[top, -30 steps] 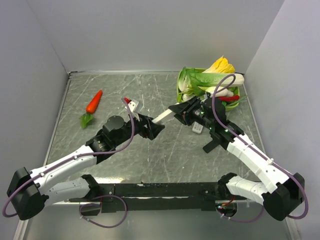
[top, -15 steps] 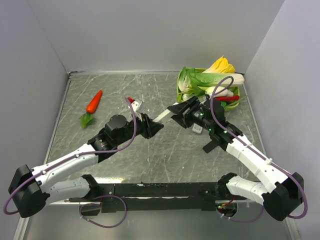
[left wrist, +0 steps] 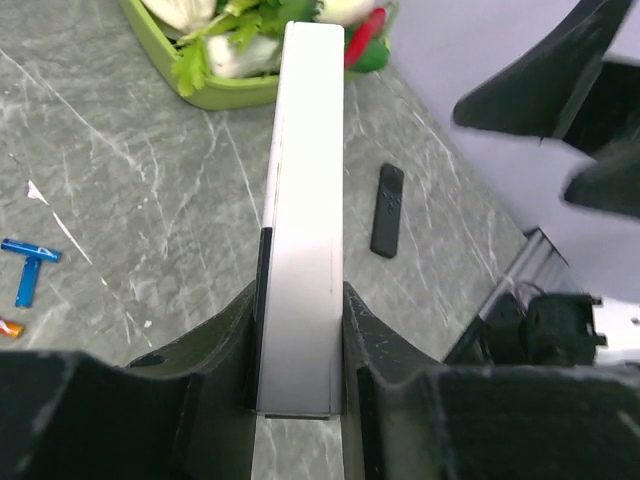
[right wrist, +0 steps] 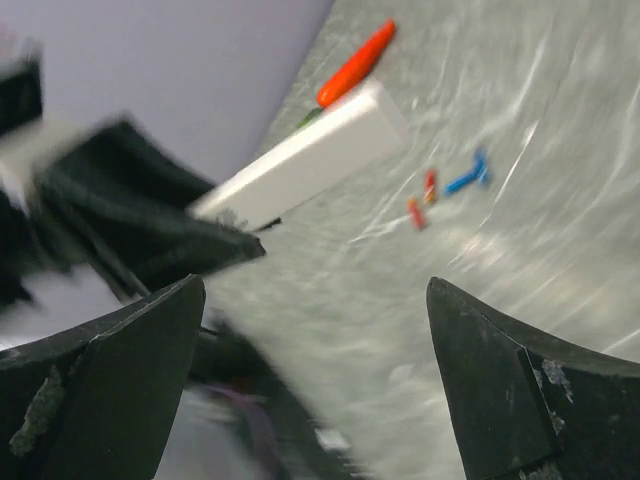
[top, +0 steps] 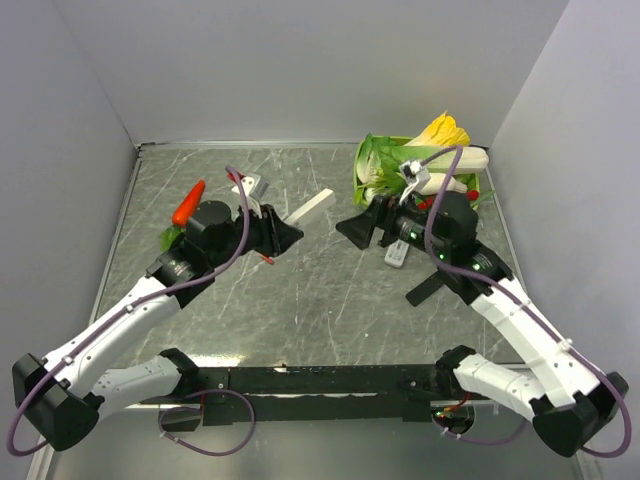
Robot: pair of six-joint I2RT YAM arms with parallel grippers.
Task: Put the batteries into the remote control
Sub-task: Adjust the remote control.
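My left gripper [top: 285,237] is shut on the remote control [top: 310,208], a long slim white bar held off the table and pointing to the far right. In the left wrist view both fingers press its sides [left wrist: 300,200] near its near end. My right gripper [top: 358,225] is open and empty, a short way right of the bar's free end. Its wrist view is blurred; between its wide jaws [right wrist: 315,290] it shows the bar [right wrist: 320,160]. Two red-orange batteries [right wrist: 430,183] [right wrist: 414,212] lie on the table under the left gripper [top: 268,258].
A blue T-shaped piece [right wrist: 468,178] lies beside the batteries. A green bowl [top: 358,170] of vegetables stands at the back right. A carrot [top: 188,203] lies at the left. A short white remote [top: 396,256] and a black remote [top: 428,285] lie under the right arm.
The right gripper opened, let go of the white bar and drew back to the right. The left gripper closed on the bar and carried it left and farther back.
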